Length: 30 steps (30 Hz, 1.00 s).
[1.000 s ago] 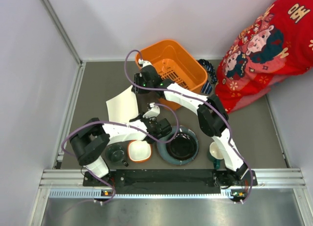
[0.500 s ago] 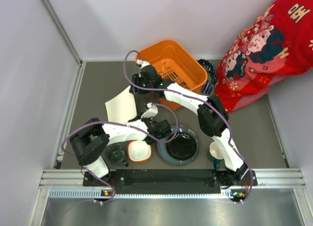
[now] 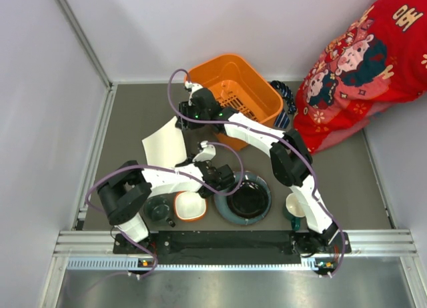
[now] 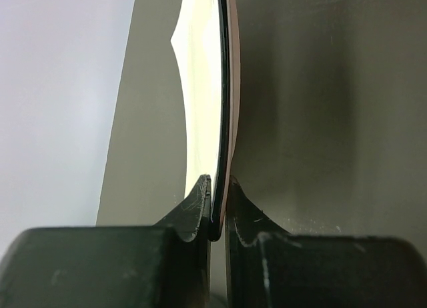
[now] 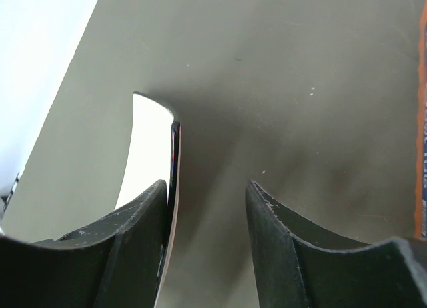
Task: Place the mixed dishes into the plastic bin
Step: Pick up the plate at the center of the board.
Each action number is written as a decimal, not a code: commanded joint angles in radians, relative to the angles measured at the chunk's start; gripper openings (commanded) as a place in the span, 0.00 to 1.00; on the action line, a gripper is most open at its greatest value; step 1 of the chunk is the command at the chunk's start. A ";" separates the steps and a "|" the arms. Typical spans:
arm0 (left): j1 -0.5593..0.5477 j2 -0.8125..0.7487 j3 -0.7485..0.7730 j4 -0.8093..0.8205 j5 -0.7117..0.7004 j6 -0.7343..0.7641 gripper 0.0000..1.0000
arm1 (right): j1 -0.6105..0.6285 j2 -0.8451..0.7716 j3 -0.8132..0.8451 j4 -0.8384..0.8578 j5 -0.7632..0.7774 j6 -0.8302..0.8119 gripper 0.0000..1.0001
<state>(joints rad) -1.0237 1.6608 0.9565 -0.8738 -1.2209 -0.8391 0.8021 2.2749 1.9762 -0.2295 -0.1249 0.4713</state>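
While I watch from overhead, the left arm folds back at the elbow and reaches across the worktop point(image 3: 133, 125). Its left hand point(image 3: 195, 161) meets the near corner of the white square plate point(image 3: 165, 143). The right arm stretches long over the middle, with the right hand point(image 3: 185, 123) at the plate's far edge. The plate lies outside the plastic bin point(image 3: 230, 58), just beside its left wall. Both wrists cover their own fingers from here, so I cannot read either grip. Near the bases sit the teal cup point(image 3: 158, 208), orange bowl point(image 3: 190, 206), blue-grey plate point(image 3: 248, 200) and cream mug point(image 3: 297, 205), the mug partly behind the right arm.

On the left wrist camera, the left hand point(image 4: 215, 208) is clamped on the plate's point(image 4: 203, 88) thin rim, seen edge-on. The white face is mostly glare, and the frame's top cuts off the far end.

On the right wrist camera, the right hand point(image 5: 207, 195) has its fingers apart. The plate's point(image 5: 150, 148) edge lies against the inner side of one finger point(image 5: 143, 218), and the other stands clear of it. A sliver of orange at the right border is too narrow to make out.
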 commanded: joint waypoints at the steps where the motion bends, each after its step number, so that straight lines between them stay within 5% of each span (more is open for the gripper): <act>1: 0.013 -0.009 0.036 -0.010 -0.184 -0.080 0.00 | -0.011 -0.055 0.004 -0.077 -0.045 -0.051 0.49; 30: -0.001 0.022 0.045 -0.011 -0.180 -0.086 0.00 | -0.006 -0.063 0.046 -0.074 -0.262 -0.097 0.55</act>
<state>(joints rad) -1.0237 1.6829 0.9585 -0.8768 -1.2472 -0.8742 0.8017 2.2711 1.9770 -0.2848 -0.3187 0.4015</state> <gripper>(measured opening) 0.104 0.545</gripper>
